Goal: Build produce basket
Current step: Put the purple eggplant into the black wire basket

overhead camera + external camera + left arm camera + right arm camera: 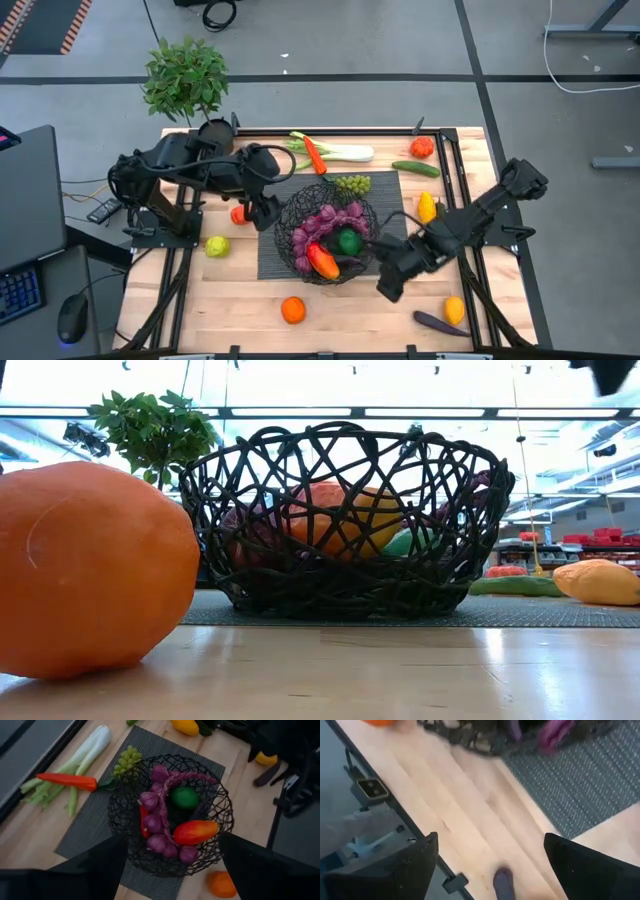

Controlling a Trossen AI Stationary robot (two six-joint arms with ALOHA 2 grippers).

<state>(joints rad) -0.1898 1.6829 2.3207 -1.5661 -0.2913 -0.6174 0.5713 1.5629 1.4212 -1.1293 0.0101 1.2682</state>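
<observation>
**Basket part-filled, both end effectors spread and empty**

Basket [327, 240] sits on a grey mat [275, 262] mid-bench. Inside, counted from left wrist view: one braid of purple bulbs [155, 824], one green ball [185, 798], one orange-red pepper [195, 832].

Loose on the bench [350, 310]: one leek [345, 153], one carrot [315, 155], one grape bunch [352, 184], two cucumbers [415, 168], two tomatoes [421, 147], one lime [217, 245], one orange [292, 310], two yellow fruits [454, 310], one eggplant [440, 323].

Left end effector [266, 213] hangs at the basket's left rim, fingers wide, nothing between. Right end effector [392, 280] is near the basket's right side, wide, empty.

Low view alone shows the orange [90, 565] up close; the arms barely enter it. One potted plant [188, 80] at the far left corner.
</observation>
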